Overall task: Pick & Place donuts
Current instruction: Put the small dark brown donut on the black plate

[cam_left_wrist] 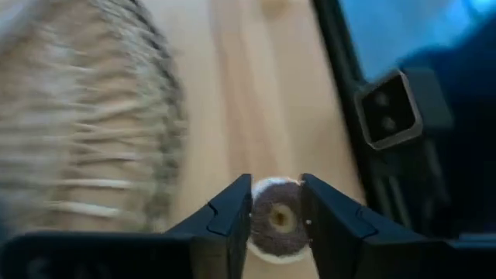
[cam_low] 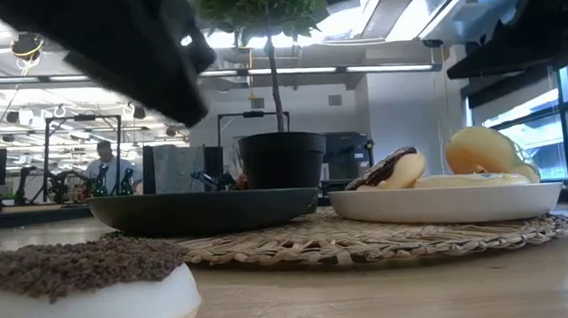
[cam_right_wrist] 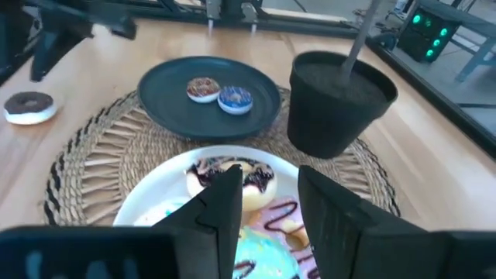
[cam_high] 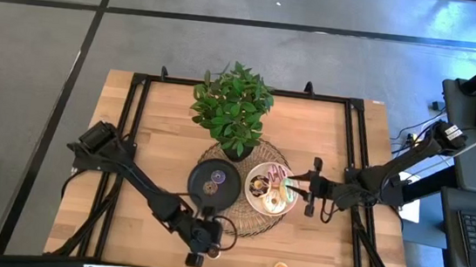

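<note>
The left tool (cam_left_wrist: 276, 203) stands with fingers apart well above a brown-sprinkled white ring donut (cam_left_wrist: 275, 221) lying on the wooden bench (cam_left_wrist: 256, 93). The right tool (cam_right_wrist: 263, 194) hangs open over the round white plate (cam_right_wrist: 151, 205) of iced donuts (cam_right_wrist: 232, 177).

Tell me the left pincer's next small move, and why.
Probably lower the left pincer straight down, then close. Its fingers stand apart above the brown donut, which shows centred in the gap but lies on the table with nothing around it. The right pincer waits open over the white plate.
</note>
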